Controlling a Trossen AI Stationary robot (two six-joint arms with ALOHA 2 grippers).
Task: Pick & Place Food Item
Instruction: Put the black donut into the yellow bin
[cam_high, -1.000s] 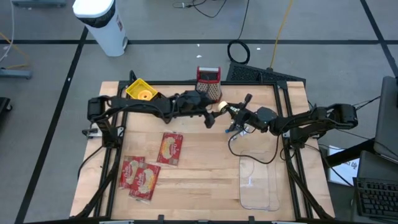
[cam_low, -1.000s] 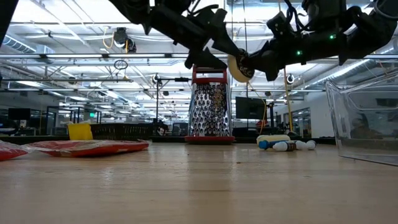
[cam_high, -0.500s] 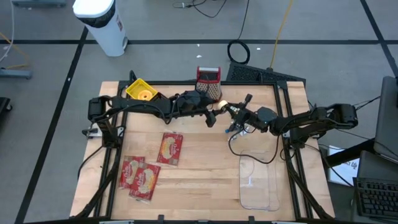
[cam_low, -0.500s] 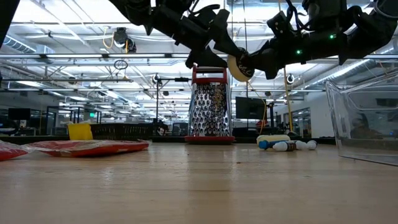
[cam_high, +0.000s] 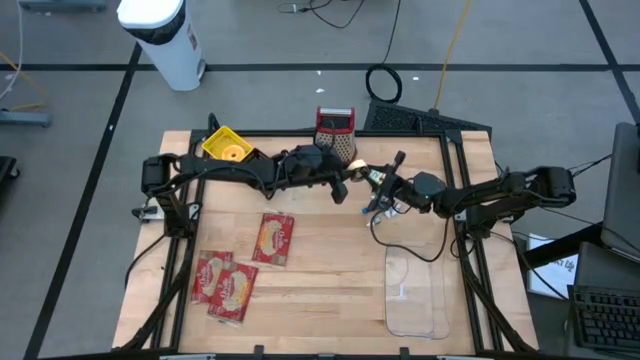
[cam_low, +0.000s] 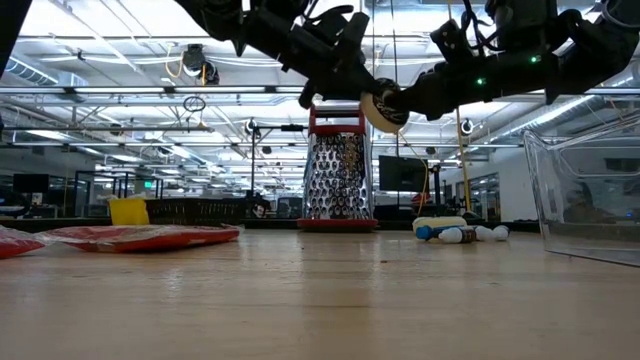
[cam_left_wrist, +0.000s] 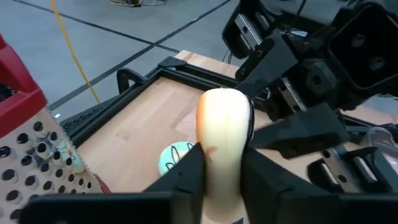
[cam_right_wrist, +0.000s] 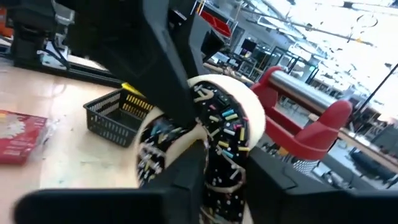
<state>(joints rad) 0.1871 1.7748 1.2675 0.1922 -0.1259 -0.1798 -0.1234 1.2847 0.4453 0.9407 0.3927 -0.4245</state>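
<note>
While held in mid-air above the table (cam_high: 320, 270), a sprinkled doughnut (cam_low: 380, 108) sits between both arms, in front of the red-handled box grater (cam_high: 335, 127). Left tool (cam_high: 347, 180): fingers clamped on the doughnut's pale edge. Right tool (cam_high: 377, 182): fingers pressed against the doughnut's chocolate, sprinkled side. Also on the table: three red snack packets (cam_high: 240, 265), a yellow basket (cam_high: 227, 146), a clear plastic container (cam_high: 415, 295).
</note>
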